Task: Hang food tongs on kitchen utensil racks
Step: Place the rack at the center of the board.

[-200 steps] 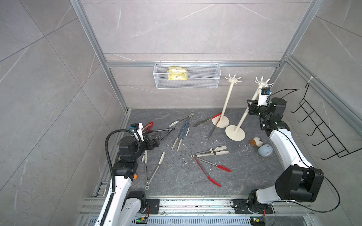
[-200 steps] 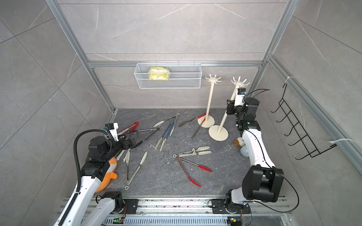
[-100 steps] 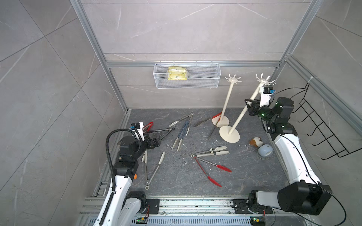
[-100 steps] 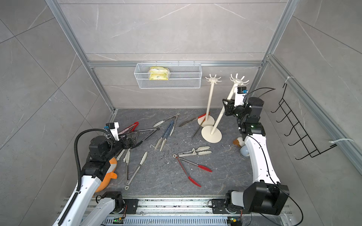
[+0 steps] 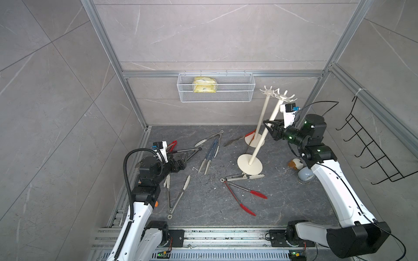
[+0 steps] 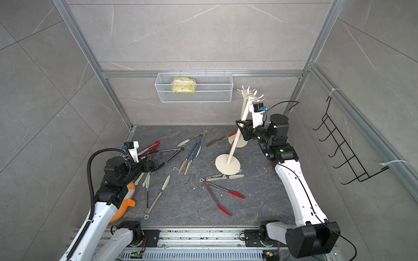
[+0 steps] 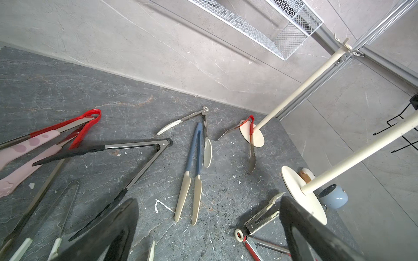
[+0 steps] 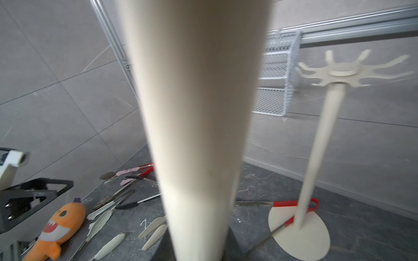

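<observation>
- Holding the near rack [image 5: 260,144] by its pole: right jaws are clamped mid-pole with nothing else in them.
- Change over the last second: that rack has come away from beside the far rack [image 5: 262,115], out toward mid-table. It now leans, with its hook head [image 5: 284,98] just beside the far rack's head.
- Its base [image 5: 250,165] now meets the edge of the cream-tipped tongs [image 5: 243,177]. Can't tell whether it touches them or sits just over them.
- Left jaws are spread wide and empty, well above the table near the black-tipped tongs [image 5: 190,150], and have barely moved.
- All food tongs visible lie flat on the table [image 5: 294,203]: red pair [image 5: 256,194] at front-centre, blue-handled pair [image 5: 212,146] in the middle, one red-handled pair [image 5: 248,135] at the far rack's base. None hung, and the hooks on both racks are bare.
- My read: this is rack repositioning, not hanging yet. It likely puts the hooks within reach of both arms. The rack needs standing upright first, and the base may pin the cream pair.
</observation>
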